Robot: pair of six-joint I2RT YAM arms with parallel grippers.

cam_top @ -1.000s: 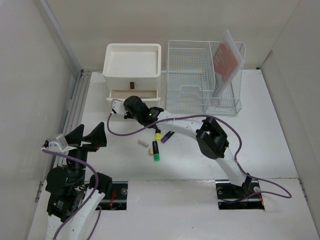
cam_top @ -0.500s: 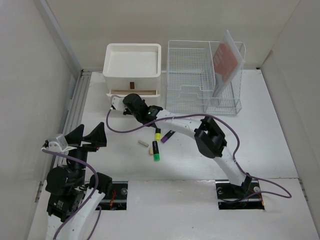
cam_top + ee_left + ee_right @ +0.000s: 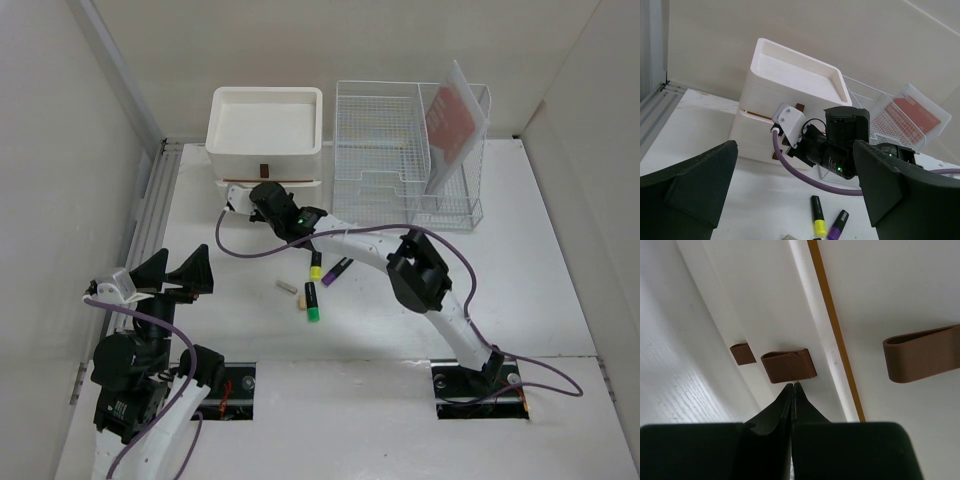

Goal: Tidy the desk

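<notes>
Top view: the right tool [image 3: 262, 188] noses against the drawer box [image 3: 265, 125] front, upper centre-left. The left tool [image 3: 172, 272] idles lower left, farther off. Markers [image 3: 312, 300] lie mid-frame on the white table [image 3: 530, 250].

Left wrist view: its fingers gape wide, empty.

Right wrist view: fingers pinched together on nothing. The brown handle [image 3: 789, 366] is dead ahead, its long axis crosswise.

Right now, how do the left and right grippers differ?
The left gripper is open; the right gripper is shut. The left gripper touches nothing; the right gripper's tips sit at a brown handle on the drawer box. Both have black fingers.
</notes>
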